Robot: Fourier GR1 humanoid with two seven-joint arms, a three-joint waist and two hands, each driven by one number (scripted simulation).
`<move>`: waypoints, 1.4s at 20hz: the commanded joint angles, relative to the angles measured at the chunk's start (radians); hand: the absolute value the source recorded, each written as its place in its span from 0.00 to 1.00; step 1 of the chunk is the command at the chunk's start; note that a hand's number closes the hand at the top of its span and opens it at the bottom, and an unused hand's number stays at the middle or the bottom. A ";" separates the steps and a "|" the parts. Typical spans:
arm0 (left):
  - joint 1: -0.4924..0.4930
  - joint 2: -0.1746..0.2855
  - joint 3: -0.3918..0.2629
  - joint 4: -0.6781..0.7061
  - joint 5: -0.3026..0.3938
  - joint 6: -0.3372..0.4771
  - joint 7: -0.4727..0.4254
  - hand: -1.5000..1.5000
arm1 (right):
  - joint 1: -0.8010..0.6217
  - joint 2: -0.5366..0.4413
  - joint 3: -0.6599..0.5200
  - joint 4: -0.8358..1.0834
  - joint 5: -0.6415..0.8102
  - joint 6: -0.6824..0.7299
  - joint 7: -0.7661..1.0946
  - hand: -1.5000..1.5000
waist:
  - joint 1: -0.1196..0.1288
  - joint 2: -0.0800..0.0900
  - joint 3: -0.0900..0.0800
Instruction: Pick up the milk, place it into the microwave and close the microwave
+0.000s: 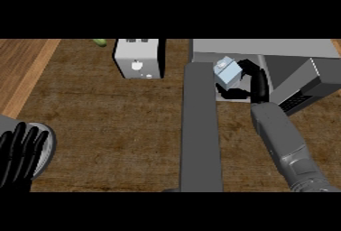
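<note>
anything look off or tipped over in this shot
Only the milk: it looks tilted rather than upright, held by the right hand at the opening of the microwave. The microwave door hangs wide open toward the robot. No spill or damage shows.

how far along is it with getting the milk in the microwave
Done: the milk is picked up, with the right hand curled round it.

In hand: the carton is at the mouth of the microwave. Whether it is set down inside cannot be told.

Left: let go, pull the arm out and shut the door, which stands wide open.

The left hand rests open at the lower left.
</note>
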 commanded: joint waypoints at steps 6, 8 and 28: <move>-0.055 -0.002 -0.022 -0.016 -0.041 0.023 0.037 0.00 | -0.117 -0.072 -0.033 0.123 0.056 -0.285 -0.030 1.00 | 0.028 0.017 0.002; -0.033 0.009 -0.007 0.034 -0.039 -0.004 -0.006 0.00 | -0.144 -0.094 0.042 0.200 0.138 -0.269 0.023 0.00 | 0.044 0.019 0.000; 0.023 0.025 -0.013 -0.003 -0.082 -0.026 -0.033 0.00 | -0.233 -0.034 0.029 0.263 0.140 -0.214 0.057 0.00 | 0.034 0.008 0.001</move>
